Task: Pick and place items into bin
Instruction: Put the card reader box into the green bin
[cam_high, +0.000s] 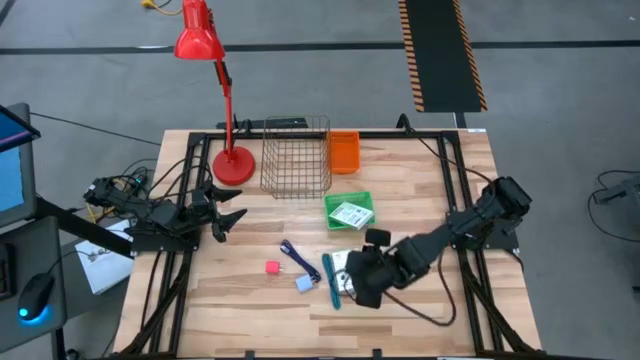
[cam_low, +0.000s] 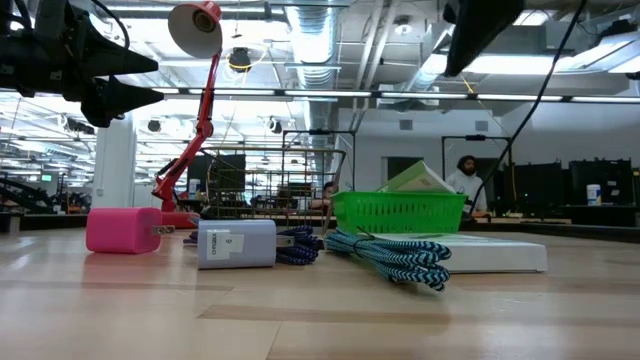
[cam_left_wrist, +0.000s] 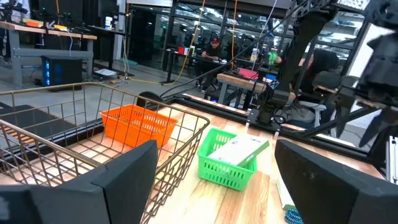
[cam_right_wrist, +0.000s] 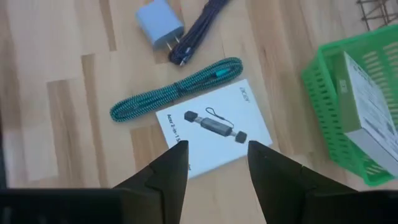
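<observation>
A white card with black print (cam_right_wrist: 214, 134) lies flat on the table, and a teal braided cable (cam_right_wrist: 177, 90) lies along its edge. A pale-blue cube charger (cam_right_wrist: 160, 22) and a dark blue cord (cam_right_wrist: 202, 28) lie beyond it, and a pink cube (cam_high: 272, 267) lies further left. A second white packet (cam_high: 350, 214) lies in a green basket (cam_high: 349, 200). My right gripper (cam_right_wrist: 214, 155) is open above the card, well clear of the table. My left gripper (cam_high: 232, 218) is open and empty over the table's left side.
A wire basket (cam_high: 296, 155) and a small orange bin (cam_high: 344, 152) stand at the far middle of the table. A red desk lamp (cam_high: 232, 163) stands left of the wire basket. Black frame rails (cam_high: 455, 200) run along both sides of the table.
</observation>
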